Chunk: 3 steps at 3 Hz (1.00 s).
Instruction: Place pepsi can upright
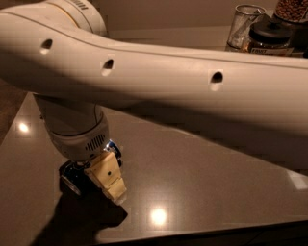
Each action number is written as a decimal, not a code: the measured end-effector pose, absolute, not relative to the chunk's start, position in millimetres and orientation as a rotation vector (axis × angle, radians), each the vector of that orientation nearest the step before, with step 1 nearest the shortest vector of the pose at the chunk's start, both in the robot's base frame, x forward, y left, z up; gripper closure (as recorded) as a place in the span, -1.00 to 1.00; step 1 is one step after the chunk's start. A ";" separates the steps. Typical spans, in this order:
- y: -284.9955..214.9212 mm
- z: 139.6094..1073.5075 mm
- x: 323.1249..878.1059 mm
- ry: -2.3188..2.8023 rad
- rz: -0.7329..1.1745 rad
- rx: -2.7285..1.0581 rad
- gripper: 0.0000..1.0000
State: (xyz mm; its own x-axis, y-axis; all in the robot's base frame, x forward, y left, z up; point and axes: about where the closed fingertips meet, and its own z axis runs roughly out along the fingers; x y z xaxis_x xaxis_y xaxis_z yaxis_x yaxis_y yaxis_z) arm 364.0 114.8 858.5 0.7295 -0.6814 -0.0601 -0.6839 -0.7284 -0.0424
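Note:
The pepsi can is dark blue with a silver end and lies tilted on its side, on the dark glossy table at the lower left. My gripper hangs from the white wrist straight above it and is only starting to close on the can. One tan finger shows on the can's right side. The other finger is hidden behind the can and wrist. My big white arm crosses the whole upper part of the view and hides much of the table.
At the back right stand a clear glass, a dark-lidded jar and a container of brown pieces. The table's front edge runs along the bottom, close to the can.

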 end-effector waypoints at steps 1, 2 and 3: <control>119.9 851.6 365.6 1.184 0.071 -2.870 -0.50; 122.1 849.5 367.7 1.221 0.079 -2.869 -0.05; 119.1 854.8 376.5 1.287 0.135 -2.837 0.43</control>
